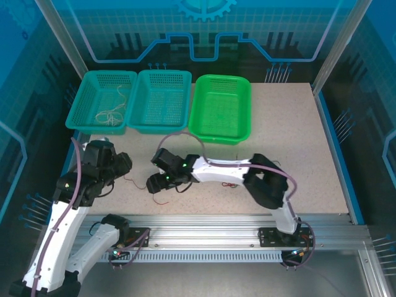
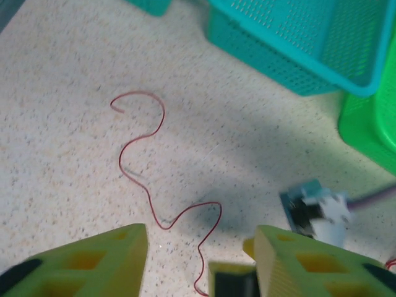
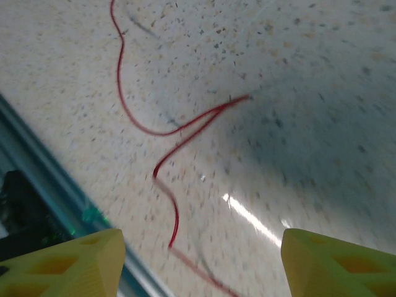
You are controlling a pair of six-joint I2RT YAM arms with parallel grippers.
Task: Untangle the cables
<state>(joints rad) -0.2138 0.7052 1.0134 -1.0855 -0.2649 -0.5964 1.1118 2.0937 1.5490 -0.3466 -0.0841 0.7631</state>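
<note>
Hovering over the tabletop [image 1: 297, 154]: left fingers [image 2: 93, 263] spread apart, empty | right fingers [image 3: 74, 260] spread apart, empty | at least one thin red cable [image 2: 121, 162] in loose wavy bends on the tabletop between them | three baskets beyond: leftmost teal basket [image 1: 77, 99] holding tangled white cable [image 1: 110, 115], middle teal basket [image 1: 162, 99], green basket [image 1: 219, 108]

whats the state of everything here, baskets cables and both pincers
left teal basket: holds a white cable
white cable: bunched in loops inside that basket
middle teal basket: looks empty
green basket: looks empty
red cable: lying loose and wavy on the table, ungripped
left pincer: open, holding nothing
right pincer: open, holding nothing
</note>
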